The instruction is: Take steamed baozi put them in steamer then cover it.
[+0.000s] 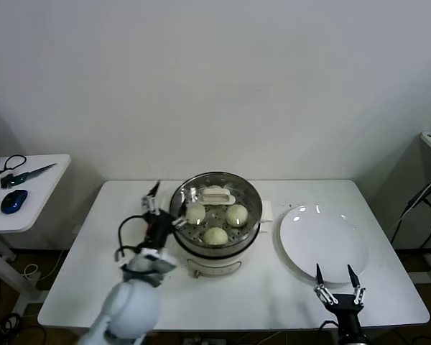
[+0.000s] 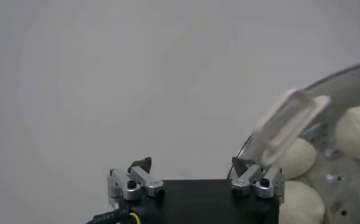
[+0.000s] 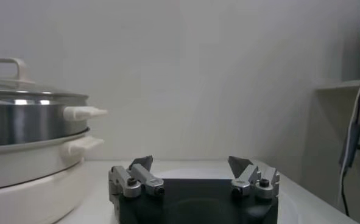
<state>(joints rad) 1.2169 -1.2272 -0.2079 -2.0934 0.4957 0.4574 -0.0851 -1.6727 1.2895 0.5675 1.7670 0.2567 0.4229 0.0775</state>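
Glass lid (image 1: 215, 195) on steamer (image 1: 217, 248); left end effector (image 1: 164, 205) beside (spread)

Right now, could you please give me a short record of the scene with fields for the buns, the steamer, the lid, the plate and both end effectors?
baozi: four visible through the lid, on the perforated tray inside the steamer
steamer: steel pot on white base, mid table
lid: clear glass lid with white handle, seated on the steamer
plate: white plate, no buns on it, on the robot's right of the steamer
left end effector: open, beside the steamer's left rim, holding nothing
right end effector: open, at the plate's near edge, holding nothing
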